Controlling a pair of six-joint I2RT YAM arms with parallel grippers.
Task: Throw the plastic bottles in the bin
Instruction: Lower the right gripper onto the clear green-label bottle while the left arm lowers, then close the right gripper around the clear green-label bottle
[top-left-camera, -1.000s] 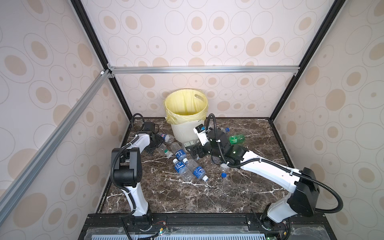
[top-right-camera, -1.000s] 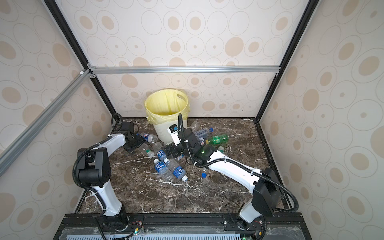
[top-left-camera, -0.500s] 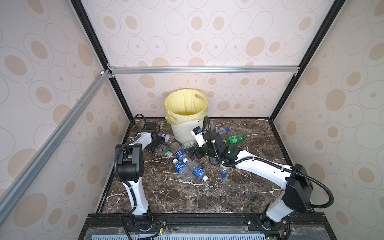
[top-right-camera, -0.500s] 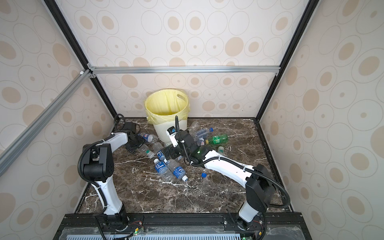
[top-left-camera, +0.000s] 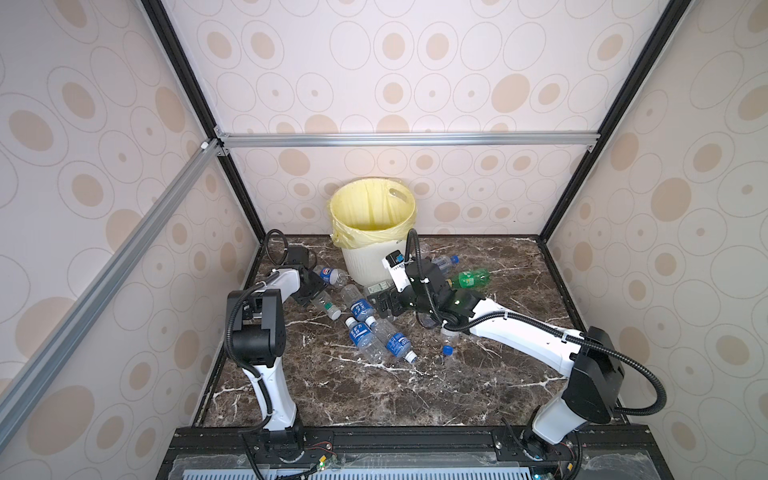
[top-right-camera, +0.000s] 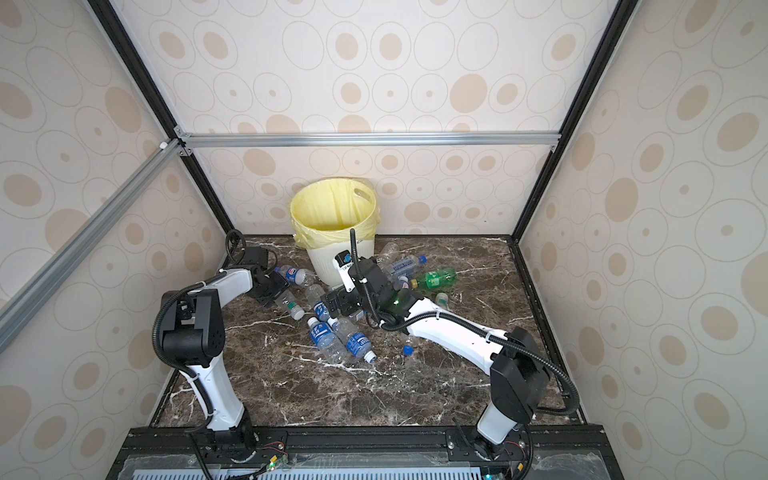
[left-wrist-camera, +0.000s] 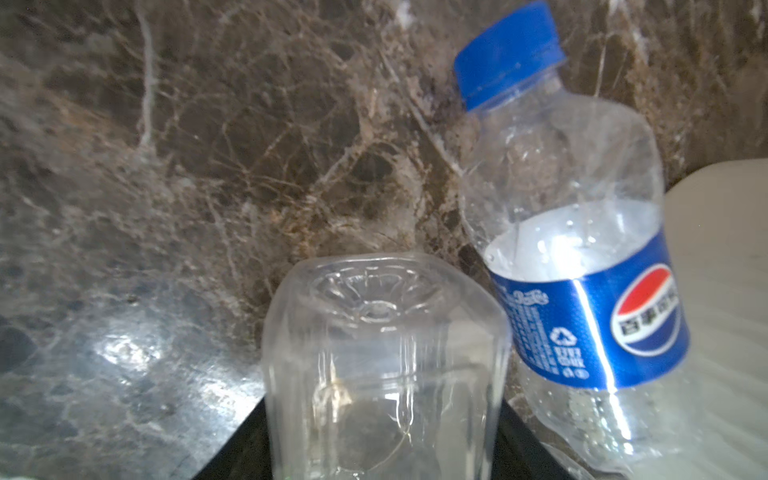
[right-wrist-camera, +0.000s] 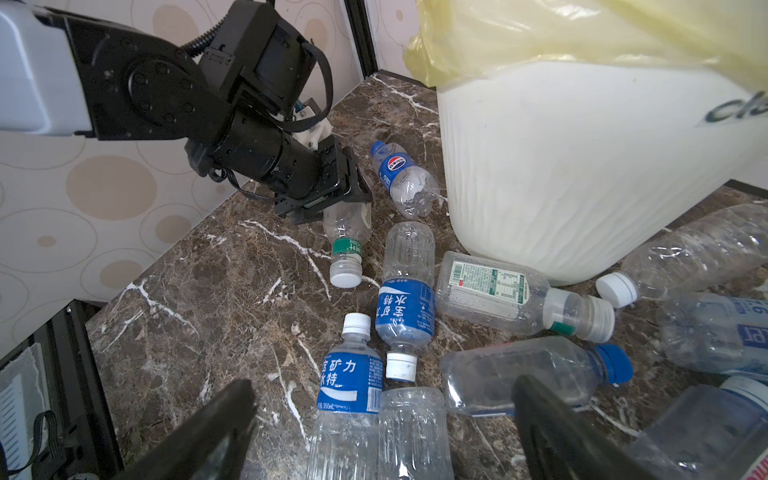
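The left gripper (top-left-camera: 313, 293) has its fingers (left-wrist-camera: 239, 453) either side of the base end of a clear plastic bottle with a green label and white cap (right-wrist-camera: 347, 232), lying on the dark marbled desk (top-left-camera: 374, 399); whether they already press it I cannot tell. Squeeze gently, since the thin wall will likely buckle. A clear blue-capped bottle with a blue cola label (left-wrist-camera: 582, 270) lies just beside; avoid nudging it. The round cream-white ribbed bin with yellow liner (top-left-camera: 370, 266) stands near, so carry high over its rim. The right gripper (right-wrist-camera: 384, 390), fingers (right-wrist-camera: 216, 432) spread wide and empty, hovers over the central heap of clear bottles (right-wrist-camera: 405, 307); keep it out of the left arm's path.
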